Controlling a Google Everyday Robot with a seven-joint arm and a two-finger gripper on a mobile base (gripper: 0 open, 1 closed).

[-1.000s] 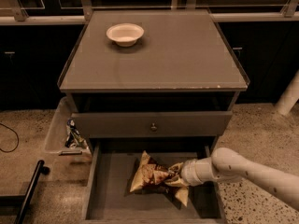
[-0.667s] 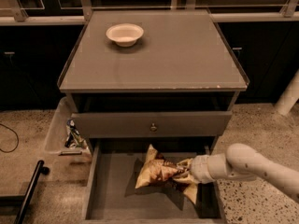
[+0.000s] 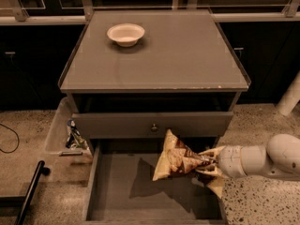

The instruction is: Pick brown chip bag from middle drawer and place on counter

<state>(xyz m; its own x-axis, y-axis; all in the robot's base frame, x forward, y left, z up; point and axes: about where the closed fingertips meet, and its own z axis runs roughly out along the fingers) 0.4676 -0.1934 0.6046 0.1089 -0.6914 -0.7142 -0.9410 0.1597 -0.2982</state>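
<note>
The brown chip bag (image 3: 176, 159), cream and dark brown with chip pictures, hangs in the air above the open middle drawer (image 3: 122, 191). My gripper (image 3: 209, 162) comes in from the right on a white arm and is shut on the bag's right end. The bag throws a shadow on the drawer's flat bottom. It reaches up in front of the drawer front with the small knob (image 3: 153, 127). The counter (image 3: 178, 55) is the grey cabinet top above, with a white bowl (image 3: 125, 33) at its back left.
A clear plastic bin (image 3: 63, 134) with small wrappers stands on the floor left of the cabinet. A black bar (image 3: 30, 191) lies at the lower left. A white post (image 3: 290, 97) stands at the far right. The speckled floor surrounds the cabinet.
My gripper has lifted the chip bag up off the drawer bottom and drawn it to the right. The arm has pulled back toward the right.
</note>
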